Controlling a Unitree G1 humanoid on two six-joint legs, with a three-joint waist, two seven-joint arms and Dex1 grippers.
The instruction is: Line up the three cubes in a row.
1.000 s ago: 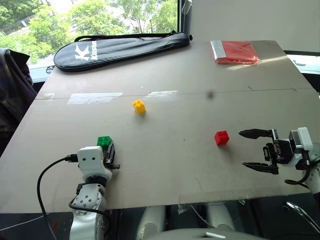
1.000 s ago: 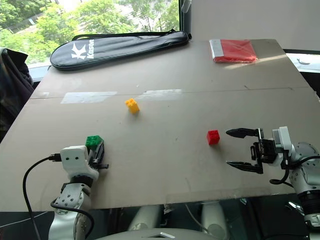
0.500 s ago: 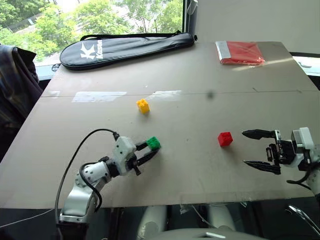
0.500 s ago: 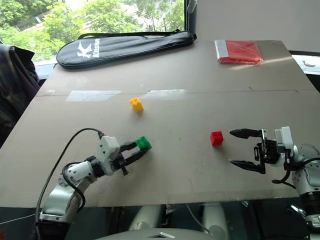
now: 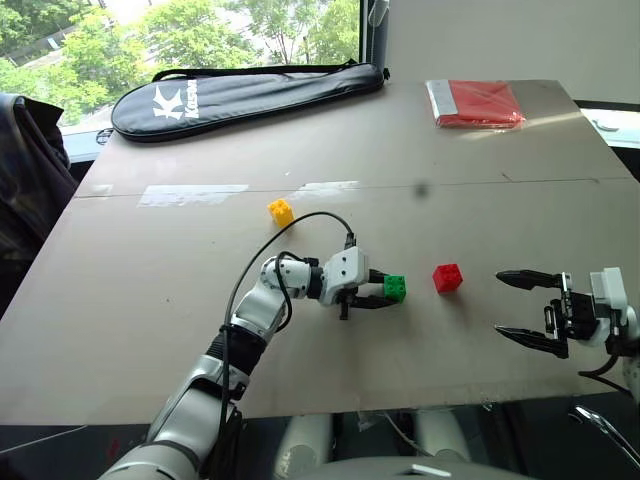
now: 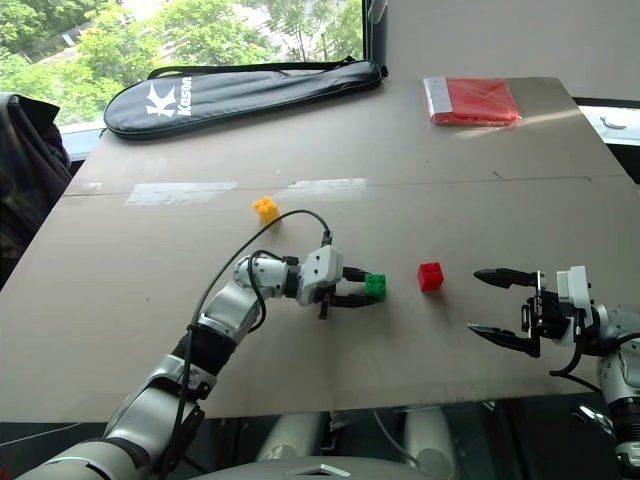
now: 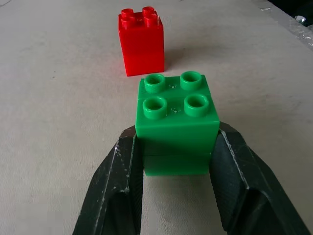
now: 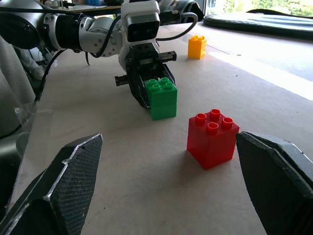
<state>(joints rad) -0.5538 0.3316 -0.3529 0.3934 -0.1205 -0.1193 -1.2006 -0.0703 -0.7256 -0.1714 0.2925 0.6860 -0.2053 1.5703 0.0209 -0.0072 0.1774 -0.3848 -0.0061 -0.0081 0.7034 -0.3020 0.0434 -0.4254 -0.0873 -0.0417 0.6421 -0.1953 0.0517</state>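
My left gripper [image 5: 386, 289] is shut on the green cube [image 5: 394, 288], one black finger [image 7: 120, 191] pressed on each side. The cube is upright at table level. Just to its right, with a small gap, the red cube [image 5: 447, 277] stands alone on the table [image 5: 150, 290]. The yellow cube [image 5: 281, 211] sits farther back and to the left, apart from both. My right gripper [image 5: 502, 303] hovers open near the table's right front, pointing left at the red cube [image 8: 212, 138] with nothing between its fingers [image 8: 68, 176].
A black racket bag [image 5: 240, 95] lies along the far left edge. A flat red packet [image 5: 475, 103] lies at the far right corner. Dark cloth [image 5: 25, 170] hangs beside the table's left side. My left arm's cable [image 5: 300, 225] loops over the table's middle.
My left arm has swept from the left front of the table to the middle, carrying the green cube beside the red one. The right gripper drew back slightly to the right, still open.
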